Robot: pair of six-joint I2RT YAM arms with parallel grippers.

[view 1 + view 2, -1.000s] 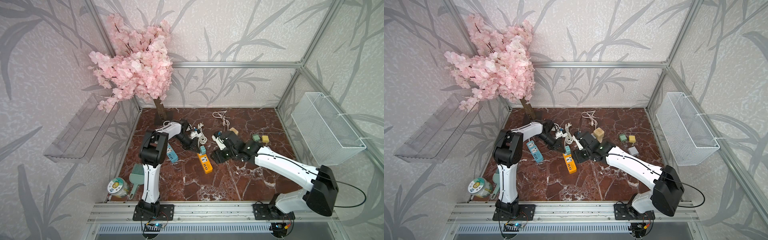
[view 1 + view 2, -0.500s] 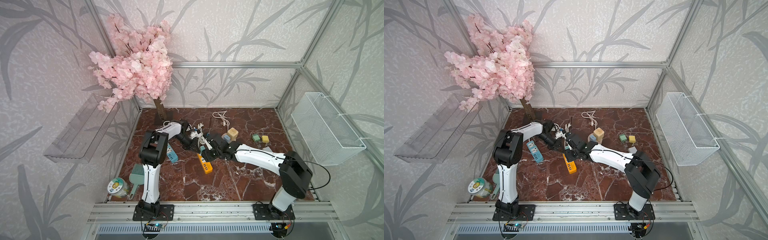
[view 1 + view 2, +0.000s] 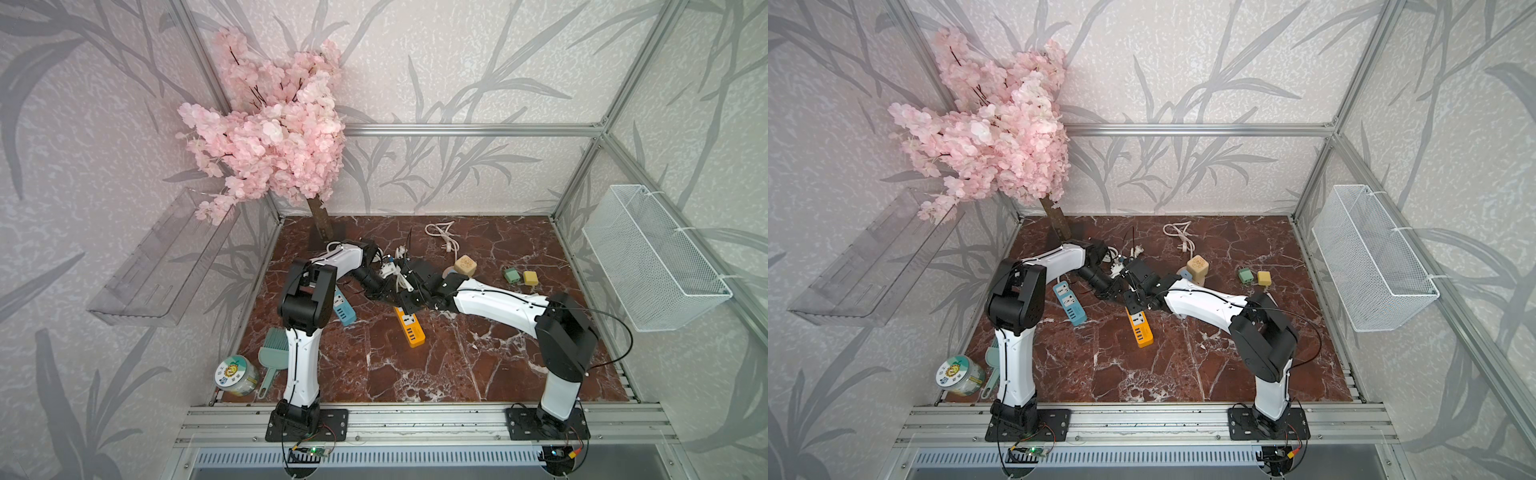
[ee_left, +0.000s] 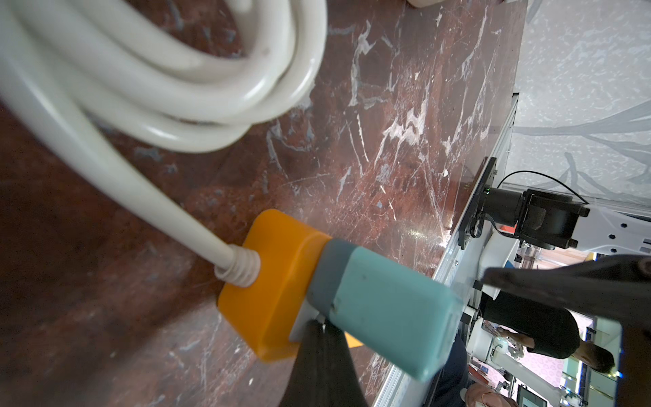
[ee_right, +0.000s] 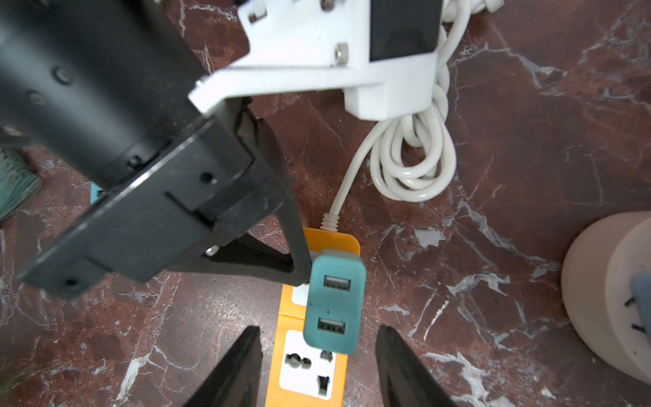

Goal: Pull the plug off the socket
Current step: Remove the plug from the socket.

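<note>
Teal plug stands in the orange power strip on the desk. Right tool straddles it, jaws apart and not touching. Left tool, clenched empty, rests its tip on the strip beside the plug.

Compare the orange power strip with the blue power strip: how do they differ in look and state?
The orange power strip carries a teal charger plugged in near its cord end; the blue power strip shows nothing plugged in. The shut left gripper rests on the orange one; the blue one lies untouched. Both lie flat on the marble table, alike in shape.
</note>
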